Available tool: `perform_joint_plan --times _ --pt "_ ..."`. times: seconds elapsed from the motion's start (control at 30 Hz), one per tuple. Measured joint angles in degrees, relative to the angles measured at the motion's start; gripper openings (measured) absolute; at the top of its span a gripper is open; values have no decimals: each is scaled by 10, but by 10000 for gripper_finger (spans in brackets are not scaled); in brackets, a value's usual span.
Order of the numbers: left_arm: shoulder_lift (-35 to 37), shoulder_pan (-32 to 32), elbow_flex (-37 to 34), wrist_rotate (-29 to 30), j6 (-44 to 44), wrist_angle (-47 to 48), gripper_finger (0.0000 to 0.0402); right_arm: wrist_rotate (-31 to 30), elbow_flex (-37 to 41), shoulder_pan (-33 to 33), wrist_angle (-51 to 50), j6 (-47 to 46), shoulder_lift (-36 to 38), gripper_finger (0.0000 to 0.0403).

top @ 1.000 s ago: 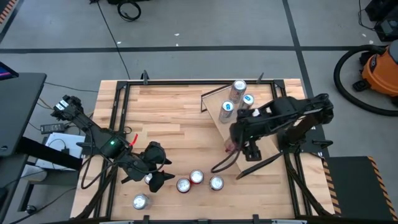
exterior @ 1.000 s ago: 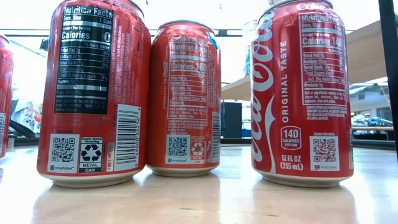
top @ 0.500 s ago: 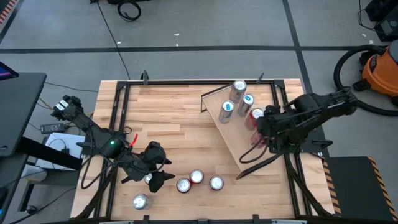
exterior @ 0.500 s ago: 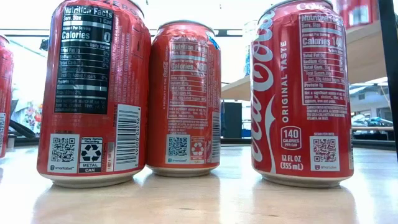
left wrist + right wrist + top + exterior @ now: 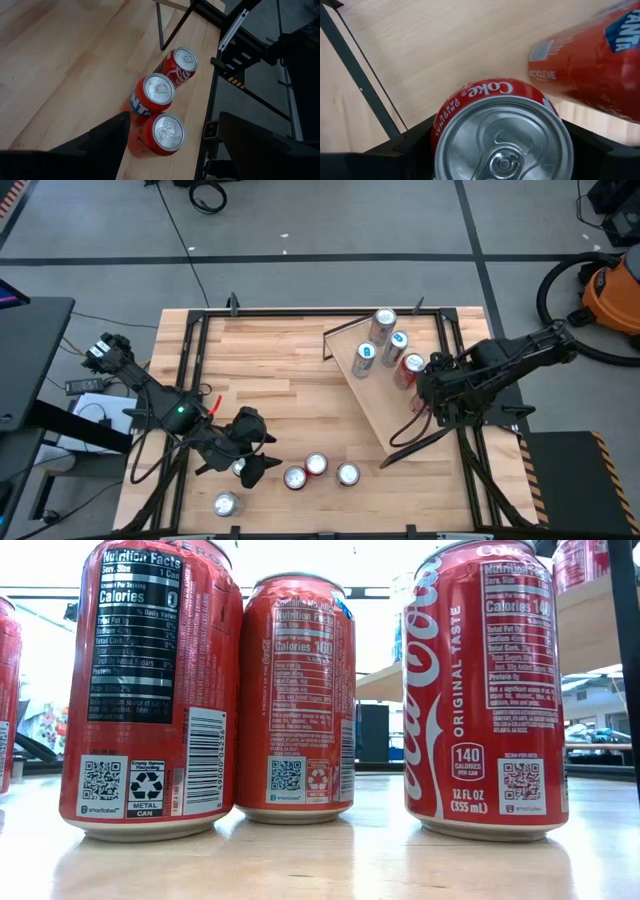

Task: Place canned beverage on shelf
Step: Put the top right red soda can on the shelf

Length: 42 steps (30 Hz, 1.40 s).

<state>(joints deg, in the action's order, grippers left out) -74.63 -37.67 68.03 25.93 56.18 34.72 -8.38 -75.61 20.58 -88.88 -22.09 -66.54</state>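
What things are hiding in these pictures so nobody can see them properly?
- High view: the right claw is covered by its own arm, so its grip on the Coke can doesn't show.
- Right wrist view: the Coke can's lower body is hidden behind its own top.
- Low view: three red cans block most of the shelf.
- High view: can labels are too small to read.

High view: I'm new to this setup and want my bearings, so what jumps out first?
The slanted shelf at the table's right, carrying four upright cans. The right gripper is clamped around the red Coke can there. Near the front edge, the left gripper hovers open beside a cluster of three cans.
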Motion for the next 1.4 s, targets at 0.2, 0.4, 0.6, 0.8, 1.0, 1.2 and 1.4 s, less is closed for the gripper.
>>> perform_joint_plan --times 0.2,0.4,0.6,0.8,1.0,1.2,1.4 --pt "0 0 0 0 0 0 315 -40 3 0 10 2 10 323" --pt "0 6 0 0 0 0 315 -48 3 0 8 10 11 323" --pt "0 20 0 0 0 0 315 -49 3 -6 8 17 11 323" --pt "0 23 0 0 0 0 315 -60 3 -23 8 28 11 323" --pt "0 23 0 0 0 0 315 -72 3 -35 8 37 10 323" --pt "0 23 0 0 0 0 315 -70 3 -42 9 39 10 323" --pt "0 23 0 0 0 0 315 -41 3 -42 12 43 11 323"
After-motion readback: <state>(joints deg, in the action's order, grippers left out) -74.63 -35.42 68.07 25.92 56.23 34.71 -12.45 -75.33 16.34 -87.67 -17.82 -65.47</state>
